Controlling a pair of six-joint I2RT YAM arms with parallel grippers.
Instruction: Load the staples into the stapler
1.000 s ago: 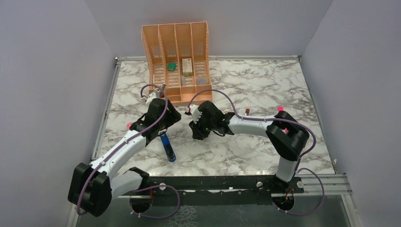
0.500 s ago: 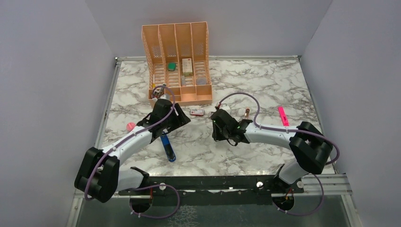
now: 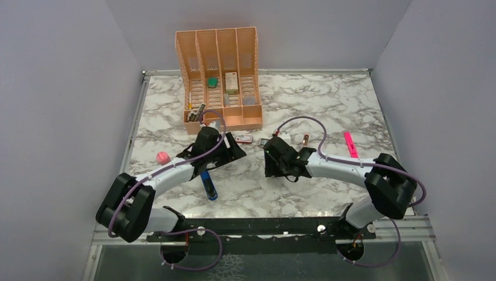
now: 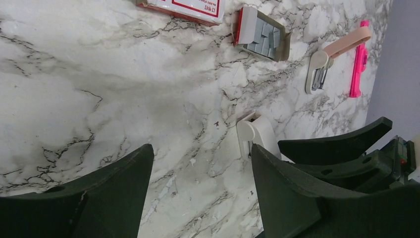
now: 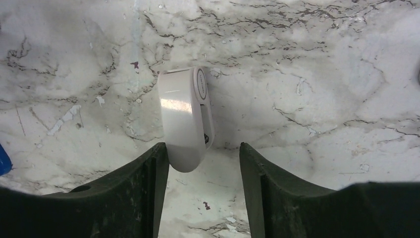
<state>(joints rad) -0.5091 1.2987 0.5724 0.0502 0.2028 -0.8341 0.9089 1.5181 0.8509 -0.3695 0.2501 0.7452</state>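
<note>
The blue thing is lying just nearward of my left gripper (image 4: 201,153), its long axis running near-to-far. That gripper is hanging wide and empty. The staples (image 4: 262,35) are sitting ahead of it, beside their sleeve (image 4: 185,6). My right gripper (image 5: 203,146) is gaping too, with the stapler at its mouth.

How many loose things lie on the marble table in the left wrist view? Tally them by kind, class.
Staple tray: 1
Red-and-white sleeve: 1
Pink marker: 1
Peach-handled tool: 1
Stapler: 1
Total: 5
</note>
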